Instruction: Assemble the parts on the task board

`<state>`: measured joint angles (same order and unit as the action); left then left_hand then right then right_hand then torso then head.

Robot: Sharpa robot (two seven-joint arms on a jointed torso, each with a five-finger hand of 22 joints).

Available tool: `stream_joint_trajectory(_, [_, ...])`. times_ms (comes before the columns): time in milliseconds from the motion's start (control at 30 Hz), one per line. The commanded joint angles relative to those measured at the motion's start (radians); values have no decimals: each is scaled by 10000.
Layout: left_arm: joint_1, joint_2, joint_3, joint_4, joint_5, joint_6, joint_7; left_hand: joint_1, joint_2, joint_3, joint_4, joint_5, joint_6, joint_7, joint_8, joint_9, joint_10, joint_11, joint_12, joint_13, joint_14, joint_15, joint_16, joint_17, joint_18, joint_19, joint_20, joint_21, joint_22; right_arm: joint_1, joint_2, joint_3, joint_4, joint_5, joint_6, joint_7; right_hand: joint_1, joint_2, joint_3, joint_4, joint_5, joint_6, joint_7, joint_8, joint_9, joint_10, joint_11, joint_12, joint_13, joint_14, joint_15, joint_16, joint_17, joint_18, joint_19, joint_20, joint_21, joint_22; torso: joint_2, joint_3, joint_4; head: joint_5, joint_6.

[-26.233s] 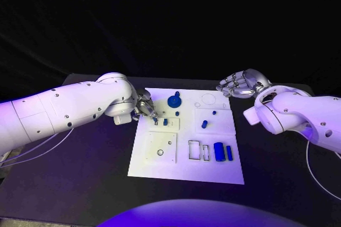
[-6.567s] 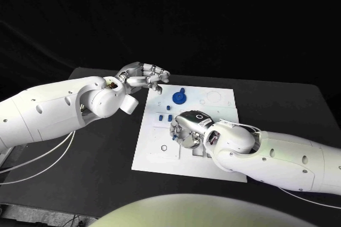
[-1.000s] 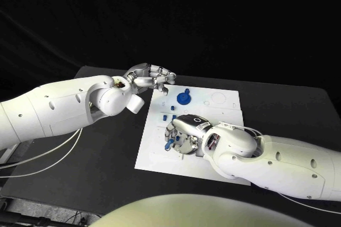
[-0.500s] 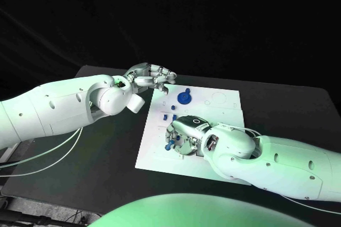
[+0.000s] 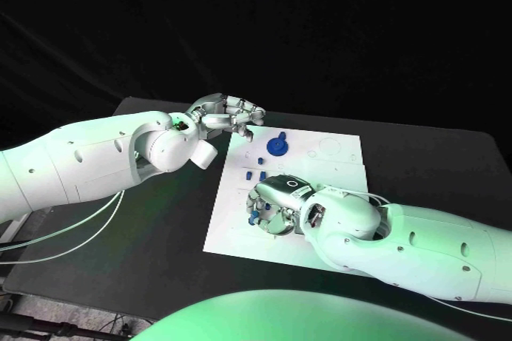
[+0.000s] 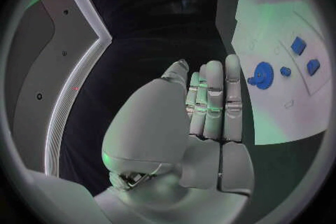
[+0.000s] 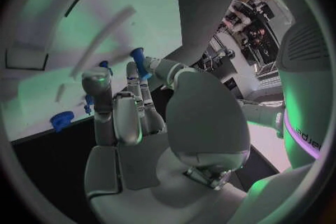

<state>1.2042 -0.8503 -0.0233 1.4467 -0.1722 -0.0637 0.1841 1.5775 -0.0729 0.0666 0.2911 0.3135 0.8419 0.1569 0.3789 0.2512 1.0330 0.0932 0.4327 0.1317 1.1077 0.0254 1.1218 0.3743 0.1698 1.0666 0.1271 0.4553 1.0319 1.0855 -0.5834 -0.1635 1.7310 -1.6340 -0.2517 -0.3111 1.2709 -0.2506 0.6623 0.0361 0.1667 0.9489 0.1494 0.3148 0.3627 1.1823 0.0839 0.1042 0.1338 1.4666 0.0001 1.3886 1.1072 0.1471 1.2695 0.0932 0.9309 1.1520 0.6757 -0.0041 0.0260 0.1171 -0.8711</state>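
— Parts first: where do we see them?

— We see a small blue part (image 5: pixel 254 220) pinched in the fingers of the right hand (image 5: pixel 277 203), low over the left half of the task board (image 5: pixel 331 150). In the right wrist view the same piece (image 7: pixel 138 61) sits between a fingertip and the thumb, close above the white surface.

— And the others?

— We count a blue gear-shaped part (image 5: pixel 277 146) near the board's far edge, and a few small blue parts (image 5: pixel 256 176) just this side of it, between the gear and the right hand. The left wrist view shows the gear (image 6: pixel 263 74) with two blocky blue pieces (image 6: pixel 299 45) beyond it.

— What about the left hand?

— We see the left hand (image 5: pixel 226 115) hovering off the board's far left corner, above the table, well apart from the parts. Its fingers curl inward in the head view; in its own wrist view they lie side by side, folded toward the palm, with nothing in them.

— The board itself?

— We find it a white plate with shallow rectangular recesses and small round outlines, lying slightly askew on the black table (image 5: pixel 149 230). The right arm covers much of its near right part.

— And around it?

— We see the table's matte dark top running out to its edges, thin white cables (image 5: pixel 64 241) trailing from the left arm over its left side, and darkness behind the far edge.
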Motion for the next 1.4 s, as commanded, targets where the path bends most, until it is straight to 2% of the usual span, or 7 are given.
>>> stream_joint_trajectory(33, [6, 11, 6, 22, 66, 150, 51, -111, -9, 75, -7, -57, 48, 14, 67, -12, 62, -17, -58, -17, -19, -26, -40, -11, 98, 82, 17, -33, -17, -27, 27, -19, 11, -79, 138, 140, -89, -222, -118, 13, 45, -248, 18, -169, -110, -203, 73, -99, -41, 157, 91, 60, 26, -97, -5, 114, -90, -26, -5, 0, -2, -1, 2])
stream_joint_trajectory(467, [6, 11, 6, 43, 66, 153, 39, -117, -13, 95, -12, -55, 50, 11, 73, -12, 61, -18, -59, -21, -20, -26, -43, -11, 99, 85, 17, -44, -19, -29, -169, -24, 106, -301, -534, 153, -113, -264, -483, -109, 161, -640, 93, -426, -293, -858, 177, -194, -93, 24, 183, -26, -214, -50, -125, 242, -315, -96, -9, 9, -5, -61, 54])
stream_joint_trajectory(833, [4, 18, -17, 7, 68, 166, 48, -117, -13, 95, -12, -55, 50, 11, 73, -12, 61, -18, -59, -21, -20, -26, -43, -11, 99, 85, 17, -44, -19, 266, -1475, 7, 713, 1110, -3056, 1042, -188, -140, -935, -3, 65, -515, 172, -450, -475, -667, 184, 244, -11, 36, 194, -24, -316, -65, -6, 265, -213, 23, -58, -19, -30, -424, 241])
stream_joint_trajectory(933, [2, -11, -25, 16, 70, 159, 57, -117, -13, 95, -12, -55, 50, 11, 73, -12, 61, -18, -59, -21, -20, -26, -43, -11, 99, 85, 17, -44, -19, 451, -2190, 39, 995, 1804, -3357, 1141, -788, -153, -1483, 571, -768, -324, 110, -411, -529, -136, 75, 529, 124, 82, 128, -5, -304, -101, 141, 223, -35, 158, -74, -23, -57, -559, 220])
stream_joint_trajectory(1233, [-4, -98, -47, 58, 71, 115, 88, -130, -33, 113, -14, -60, 45, 13, 77, -14, 53, -16, -64, -26, -20, -25, -46, -10, 99, 90, 18, -57, -21, 874, -4168, 62, 1651, 4044, -2823, 447, -332, -91, -2997, 1412, -339, 34, -379, -180, -332, 1607, -476, 1882, 1465, 423, -360, 595, 996, -212, 546, -220, 494, 576, -110, -34, -129, -987, 225])
stream_joint_trajectory(1333, [-6, -107, -50, 88, 71, 116, 101, -132, -38, 118, -15, -60, 43, 13, 77, -15, 53, -16, -64, -28, -20, -25, -46, -10, 99, 92, 18, -60, -21, 880, -4726, 31, 1822, 4425, -2426, 97, -53, -74, -3571, 1913, -220, 215, -593, 78, 130, 1625, -742, 3771, 3425, 454, -551, 693, 1120, -283, 776, -409, 809, 844, -118, -42, -146, -1139, 206])
stream_joint_trajectory(1400, [-8, -109, -51, 97, 71, 123, 102, -132, -38, 118, -15, -60, 43, 13, 77, -15, 53, -16, -64, -28, -20, -25, -46, -10, 99, 92, 18, -60, -21, 813, -4970, 8, 1896, 4406, -2317, -118, 57, 98, -4023, 2487, -44, 256, -641, 242, 570, 1621, -811, 7056, 6832, 532, -584, 900, 1570, -327, 887, -455, 950, 1005, -124, -37, -143, -1224, 212])
